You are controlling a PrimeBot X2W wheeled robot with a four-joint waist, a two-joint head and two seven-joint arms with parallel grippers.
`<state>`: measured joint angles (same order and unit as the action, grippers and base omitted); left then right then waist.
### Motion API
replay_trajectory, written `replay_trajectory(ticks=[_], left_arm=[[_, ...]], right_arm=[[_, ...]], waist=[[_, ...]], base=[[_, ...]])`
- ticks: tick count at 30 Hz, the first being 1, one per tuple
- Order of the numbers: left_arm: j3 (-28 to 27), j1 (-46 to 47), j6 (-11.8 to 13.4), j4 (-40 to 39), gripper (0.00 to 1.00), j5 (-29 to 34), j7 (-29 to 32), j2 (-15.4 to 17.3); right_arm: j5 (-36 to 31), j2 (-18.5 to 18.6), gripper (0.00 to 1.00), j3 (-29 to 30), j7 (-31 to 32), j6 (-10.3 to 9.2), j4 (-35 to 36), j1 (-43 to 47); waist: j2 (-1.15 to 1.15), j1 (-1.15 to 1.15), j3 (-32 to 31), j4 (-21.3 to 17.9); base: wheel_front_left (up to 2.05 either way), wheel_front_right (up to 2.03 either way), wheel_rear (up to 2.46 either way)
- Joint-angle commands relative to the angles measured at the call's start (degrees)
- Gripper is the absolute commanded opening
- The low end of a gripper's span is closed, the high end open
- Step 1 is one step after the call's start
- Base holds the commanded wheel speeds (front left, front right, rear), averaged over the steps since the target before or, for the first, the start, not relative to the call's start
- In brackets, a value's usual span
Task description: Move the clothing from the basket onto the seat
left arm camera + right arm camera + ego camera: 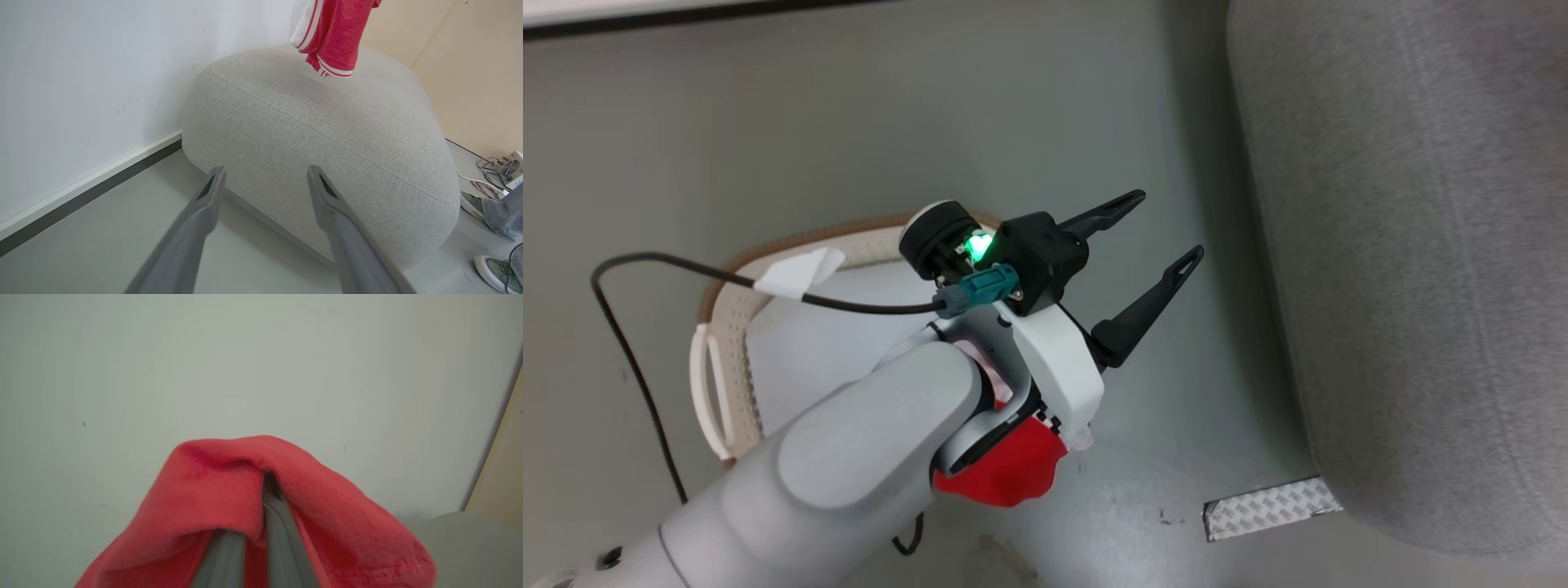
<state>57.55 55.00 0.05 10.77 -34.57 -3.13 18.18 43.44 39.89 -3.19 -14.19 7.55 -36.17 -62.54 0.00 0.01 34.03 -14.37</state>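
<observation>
Red clothing (212, 498) with white striped trim is draped over my right gripper (265, 498), which is shut on it. In the left wrist view the clothing (331, 36) hangs in the air above the light grey seat (327, 143). My left gripper (1166, 224) is open and holds nothing, its fingers pointing toward the seat (1405, 245) over bare floor. The cream basket (723, 327) with a brown rim lies beneath my left forearm. A patch of red fabric (1013, 469) shows under that forearm; I cannot tell whether it is the same garment.
A pale sheet (833, 351) lies in the basket. A black cable (629, 327) loops over the floor at the left. A metal tread plate (1270, 506) lies by the seat's corner. A person's shoes (490, 273) and loose wiring (496, 167) are beyond the seat.
</observation>
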Motion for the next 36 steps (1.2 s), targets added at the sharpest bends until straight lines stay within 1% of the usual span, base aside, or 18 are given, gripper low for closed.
replay_trajectory(ticks=[1, 3, 9, 14, 17, 18, 19, 20, 21, 24, 27, 29, 33, 36], left_arm=[[-0.2, 0.6, 0.1, -0.3, 1.0, 0.7, 0.0, 0.4], [-0.2, 1.0, 0.1, -0.6, 1.0, 0.7, 0.0, 0.4], [-0.4, 1.5, 0.3, -1.2, 1.0, 0.8, -0.3, 0.8], [-0.3, 1.6, 0.4, -1.2, 1.0, 0.6, -0.5, 0.8], [-0.2, 1.4, 0.3, -0.8, 1.0, 0.2, -0.9, 0.4], [-0.3, 1.4, 0.3, -0.7, 1.0, 0.0, -1.0, 0.3], [-0.3, 1.2, 0.2, -0.5, 1.0, -0.2, -1.3, 0.3], [-0.4, 1.1, 0.3, -0.3, 1.0, -0.3, -1.6, 0.3], [-0.4, 0.9, 0.4, -0.1, 1.0, -0.5, -1.7, 0.2], [-0.6, 0.3, 0.5, 0.5, 1.0, -0.8, -2.4, 0.2], [-0.5, -0.7, 0.5, 1.4, 1.0, -1.1, -3.4, 0.0], [-0.6, -1.5, 0.6, 2.0, 1.0, -1.4, -4.1, -0.1], [-0.7, -3.8, 0.7, 3.4, 1.0, -2.6, -5.6, 0.1], [-1.2, -5.8, 1.0, 4.6, 1.0, -4.0, -7.0, 0.4]], right_arm=[[0.3, 0.2, 0.0, -0.8, 0.6, -0.12, -1.8, -0.7], [0.2, 0.6, 0.0, -2.3, 2.1, -0.12, -4.5, -1.0], [1.9, -1.0, 0.0, -5.9, 6.1, -0.12, -11.8, 0.2], [2.1, -3.0, 0.0, -9.3, 11.6, -0.12, -17.7, 0.4], [1.4, -3.2, 0.0, -12.0, 15.5, -0.12, -20.4, 0.4], [1.4, -3.3, 0.12, -12.5, 16.3, -0.12, -21.1, 0.1], [1.7, -3.7, 0.36, -12.9, 17.4, -0.12, -22.0, 0.0], [1.6, -4.0, 0.5, -14.0, 18.9, -0.12, -22.7, 0.1], [1.3, -4.2, 1.0, -14.8, 20.1, -0.12, -22.9, 0.0], [1.9, -4.2, 1.0, -16.6, 22.6, -0.12, -23.1, -0.5], [3.7, -4.8, 1.0, -17.6, 27.0, -0.12, -24.1, 0.1], [4.4, -4.5, 1.0, -18.4, 29.2, -0.12, -23.8, 0.4], [4.7, -3.2, 1.0, -20.9, 30.9, -0.12, -22.0, 2.1], [5.5, -3.1, 1.0, -22.5, 32.3, -0.12, -20.4, 3.1]], waist=[[0.0, -0.01, 2.3, 1.4], [0.0, -0.01, 3.1, 2.0], [0.0, -0.01, 4.8, 3.1], [0.0, -0.01, 5.6, 3.7], [0.0, -0.01, 5.3, 4.2], [0.0, -0.01, 5.1, 4.3], [0.0, -0.01, 4.8, 4.5], [0.0, -0.01, 4.4, 4.5], [0.0, -0.01, 4.0, 4.6], [0.0, -0.01, 2.4, 4.6], [0.0, -0.01, 0.0, 4.6], [0.0, -0.01, -2.0, 4.5], [0.0, -0.01, -6.9, 4.3], [0.0, -0.01, -11.1, 4.2]], base=[[0.0, 0.0, 0.0], [0.0, 0.0, 0.0], [0.0, 0.0, 0.0], [0.0, 0.0, 0.0], [0.0, 0.0, 0.0], [0.0, 0.0, 0.0], [0.0, 0.0, 0.0], [0.0, 0.0, 0.0], [0.0, 0.0, 0.0], [0.0, 0.0, 0.0], [0.0, 0.0, 0.0], [0.0, 0.0, 0.0], [0.0, 0.0, 0.0], [0.0, 0.0, 0.0]])
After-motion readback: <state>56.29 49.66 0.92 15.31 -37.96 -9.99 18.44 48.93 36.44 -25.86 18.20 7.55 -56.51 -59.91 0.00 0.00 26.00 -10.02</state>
